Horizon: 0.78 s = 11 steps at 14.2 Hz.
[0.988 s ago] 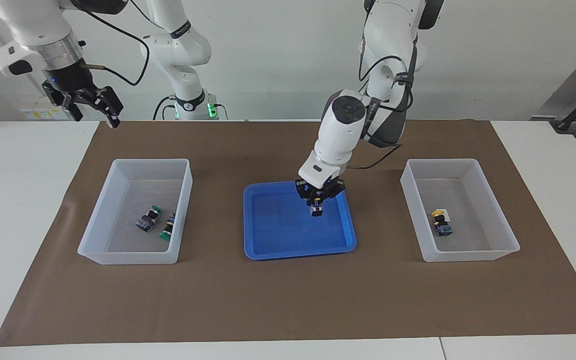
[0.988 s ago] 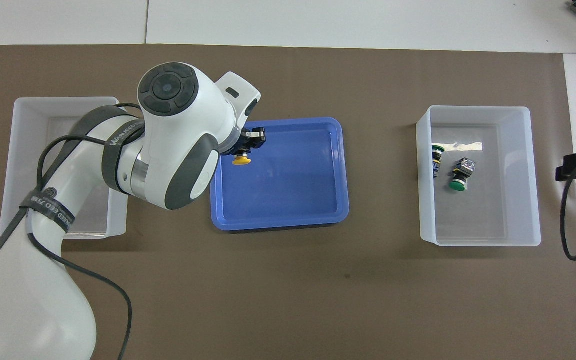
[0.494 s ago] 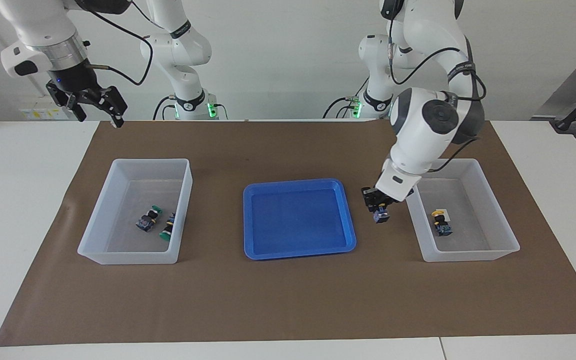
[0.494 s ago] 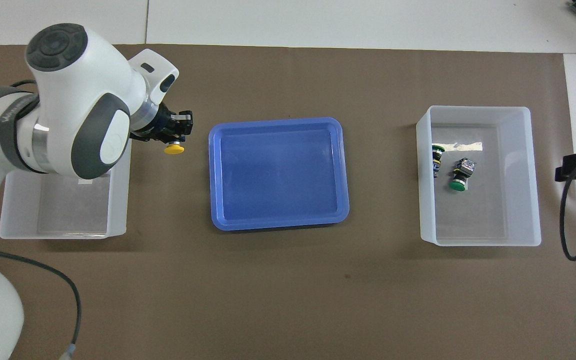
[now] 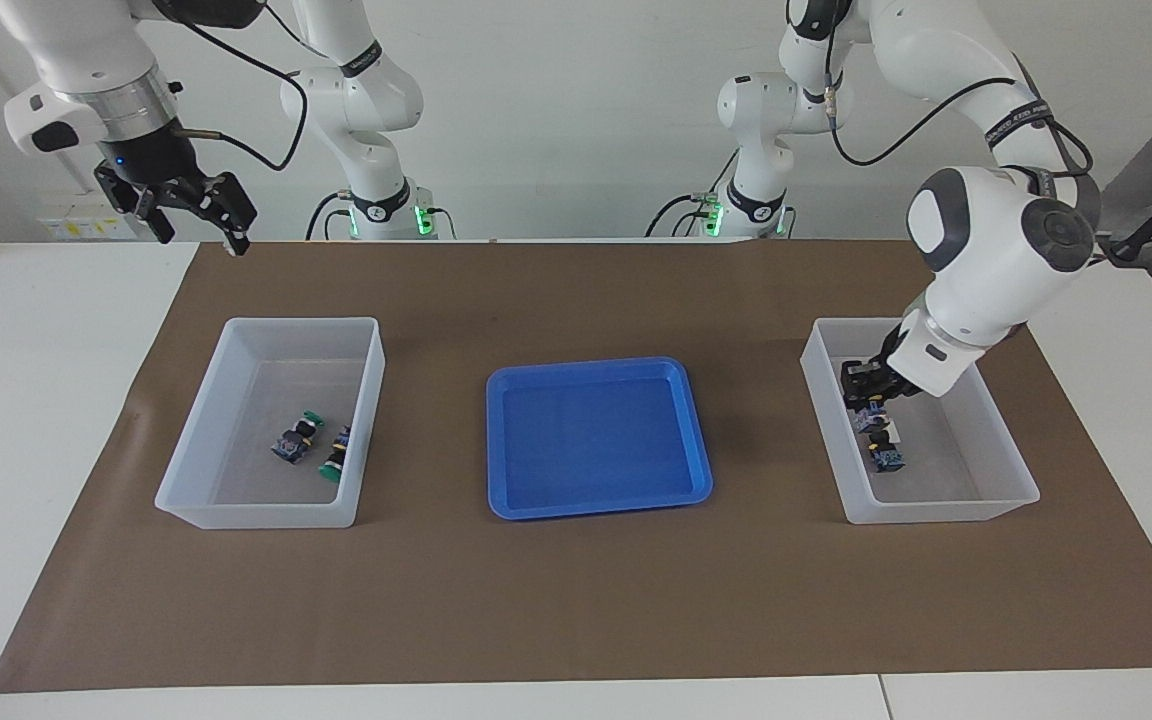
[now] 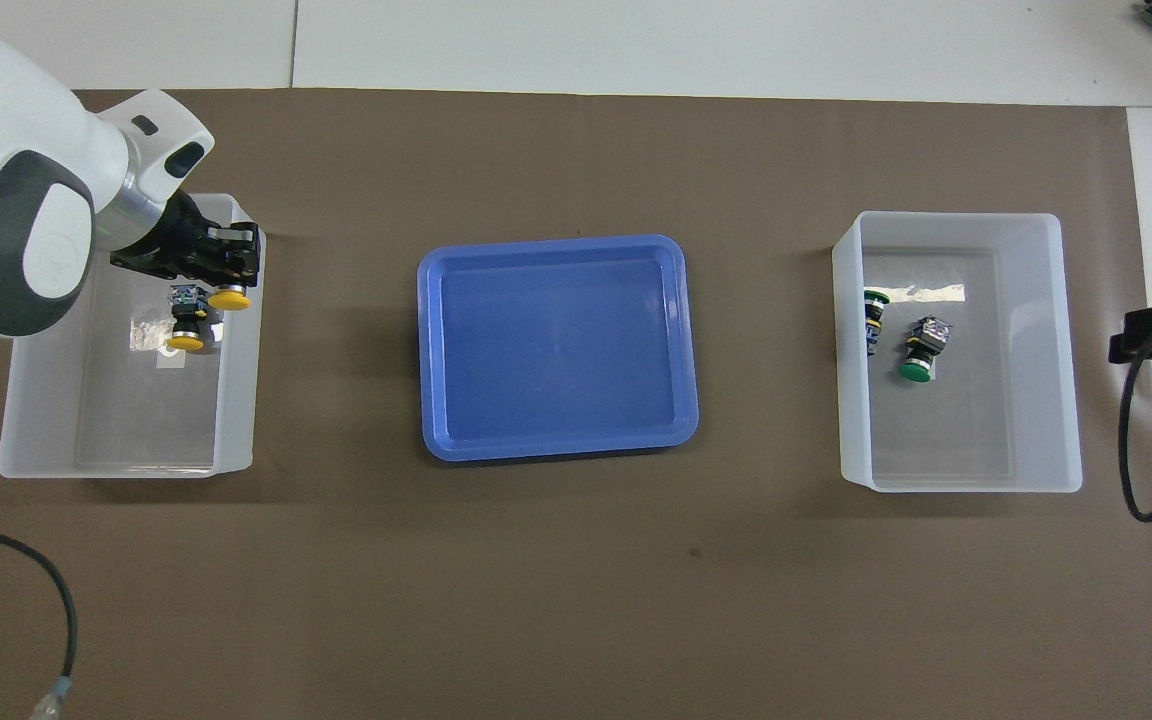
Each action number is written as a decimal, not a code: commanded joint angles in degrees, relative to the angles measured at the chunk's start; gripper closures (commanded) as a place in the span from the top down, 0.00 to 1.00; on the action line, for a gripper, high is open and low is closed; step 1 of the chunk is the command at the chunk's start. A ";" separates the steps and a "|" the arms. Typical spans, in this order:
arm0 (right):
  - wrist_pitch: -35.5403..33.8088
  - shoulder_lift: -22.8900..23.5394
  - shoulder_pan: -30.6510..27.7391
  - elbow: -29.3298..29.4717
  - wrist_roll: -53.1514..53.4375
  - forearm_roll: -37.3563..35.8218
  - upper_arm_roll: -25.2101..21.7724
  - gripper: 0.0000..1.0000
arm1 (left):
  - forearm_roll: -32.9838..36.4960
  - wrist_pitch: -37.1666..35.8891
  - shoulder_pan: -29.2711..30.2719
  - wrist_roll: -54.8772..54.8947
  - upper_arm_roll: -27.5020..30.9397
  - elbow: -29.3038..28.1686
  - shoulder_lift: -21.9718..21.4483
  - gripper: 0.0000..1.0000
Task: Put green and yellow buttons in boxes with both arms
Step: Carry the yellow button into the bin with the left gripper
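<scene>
My left gripper (image 5: pixel 868 400) is shut on a yellow button (image 5: pixel 872 419) and holds it low over the box (image 5: pixel 936 511) at the left arm's end; in the overhead view the gripper (image 6: pixel 223 268) shows the button's yellow cap (image 6: pixel 229 298). A second yellow button (image 5: pixel 884 457) lies in that box (image 6: pixel 106 466), just beside the held one (image 6: pixel 186 331). Two green buttons (image 5: pixel 296 440) (image 5: pixel 336 455) lie in the other box (image 5: pixel 256 515) at the right arm's end, also seen from overhead (image 6: pixel 919 352) (image 6: pixel 873 320). My right gripper (image 5: pixel 194 225) waits open and empty in the air beyond the box at the right arm's end.
A shallow blue tray (image 5: pixel 596 500) lies bare between the two boxes on the brown mat (image 5: pixel 576 600). My two white arms with green-lit bases (image 5: pixel 386 215) (image 5: pixel 746 210) stand at the robots' edge of the table.
My left gripper has carried the yellow button from over the blue tray, across the mat, to over the box at the left arm's end. The right arm has barely moved.
</scene>
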 commanded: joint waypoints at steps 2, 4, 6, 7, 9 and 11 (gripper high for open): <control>-1.04 -0.60 -0.18 -0.61 0.92 -0.38 0.29 1.00 | 3.23 1.08 4.40 7.01 -0.36 -3.89 -2.57 0.00; -1.39 -0.60 -0.18 -0.70 0.83 -0.38 0.38 1.00 | 6.76 7.11 4.76 8.78 -0.27 -9.48 -4.41 0.00; -1.74 -0.60 -0.18 -0.61 0.83 -0.20 0.29 1.00 | 6.86 15.38 6.43 9.22 -0.36 -17.57 -6.96 0.00; -2.00 -0.60 -0.18 -0.52 0.83 0.76 0.29 1.00 | 6.86 17.07 6.61 9.31 -0.36 -19.43 -7.49 0.00; -2.09 -0.52 -0.18 -0.35 0.92 1.21 0.29 1.00 | 6.86 18.14 7.65 9.31 -0.36 -21.11 -7.76 0.00; -2.00 -0.52 -0.27 -0.35 0.40 1.29 0.29 1.00 | 6.86 20.41 9.32 9.57 -0.36 -23.48 -8.02 0.00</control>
